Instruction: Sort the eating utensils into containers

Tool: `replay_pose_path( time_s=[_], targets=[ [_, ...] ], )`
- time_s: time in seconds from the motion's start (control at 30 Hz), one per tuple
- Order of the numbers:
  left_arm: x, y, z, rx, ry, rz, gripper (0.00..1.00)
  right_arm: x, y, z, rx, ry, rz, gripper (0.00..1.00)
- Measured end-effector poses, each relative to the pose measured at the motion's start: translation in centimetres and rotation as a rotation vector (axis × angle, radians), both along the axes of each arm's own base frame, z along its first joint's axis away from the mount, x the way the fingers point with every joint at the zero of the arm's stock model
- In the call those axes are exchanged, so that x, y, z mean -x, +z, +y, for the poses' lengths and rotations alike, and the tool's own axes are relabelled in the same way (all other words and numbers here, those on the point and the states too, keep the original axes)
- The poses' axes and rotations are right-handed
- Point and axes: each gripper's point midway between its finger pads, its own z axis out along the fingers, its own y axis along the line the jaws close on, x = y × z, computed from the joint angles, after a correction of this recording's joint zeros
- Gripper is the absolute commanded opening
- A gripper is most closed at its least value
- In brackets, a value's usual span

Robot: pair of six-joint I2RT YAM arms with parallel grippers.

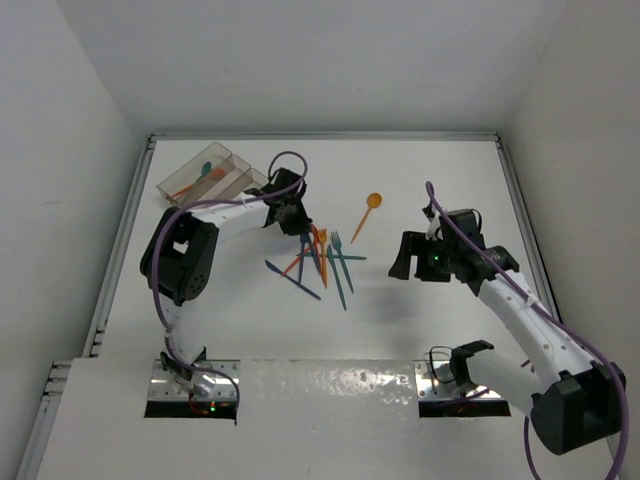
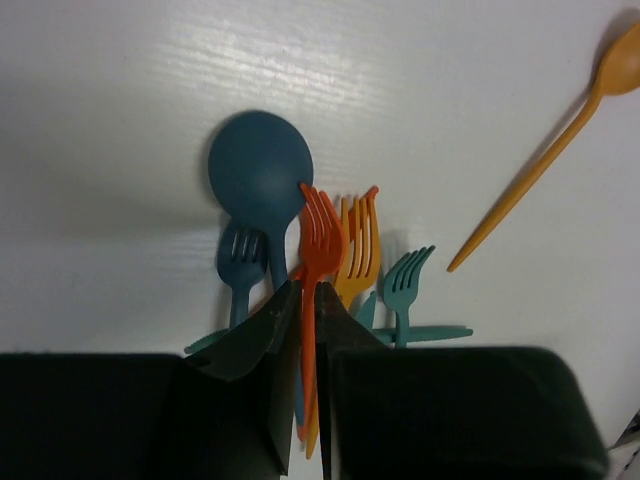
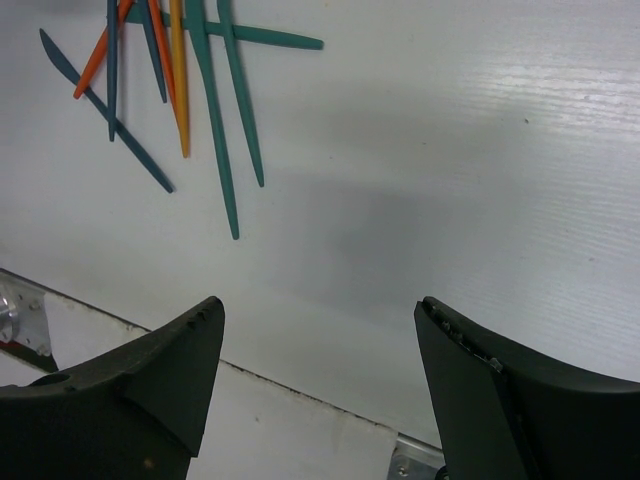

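A pile of orange, teal and dark blue utensils (image 1: 320, 262) lies mid-table. My left gripper (image 1: 298, 220) is at the pile's far left end and is shut on the handle of a red-orange fork (image 2: 319, 235), its tines pointing away from me. In the left wrist view the gripper (image 2: 308, 290) has a dark blue spoon (image 2: 260, 172), a dark blue fork (image 2: 240, 260), a yellow-orange fork (image 2: 360, 245) and a teal fork (image 2: 405, 282) under and beside the held fork. The clear tray (image 1: 232, 160) at the far left holds a teal spoon (image 1: 205, 168). My right gripper (image 1: 410, 262) is open and empty, right of the pile.
A lone orange spoon (image 1: 367, 214) lies right of the pile, also seen in the left wrist view (image 2: 545, 165). Utensil handles (image 3: 200, 110) show at the upper left of the right wrist view, above my open gripper (image 3: 320, 305). A raised rim (image 1: 505, 165) bounds the table.
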Motion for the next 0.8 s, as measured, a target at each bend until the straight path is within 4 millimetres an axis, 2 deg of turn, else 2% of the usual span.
replay_pose_path(
  time_s=[0.13,0.47,0.8],
  targets=[
    [0.8,-0.5,-0.3,-0.038,-0.004,0.017,0.09,0.0,0.1,0.0,-0.001,0.000,-0.006,0.76],
    [0.4,-1.7,0.5,-0.098,0.035,0.046,0.10,0.1,0.1,0.0,-0.001,0.002,-0.009,0.76],
    [0.0,-2.8,0.3,-0.111,0.047,0.066,0.14,0.0,0.1,-0.1,0.013,0.021,-0.019,0.77]
  ],
)
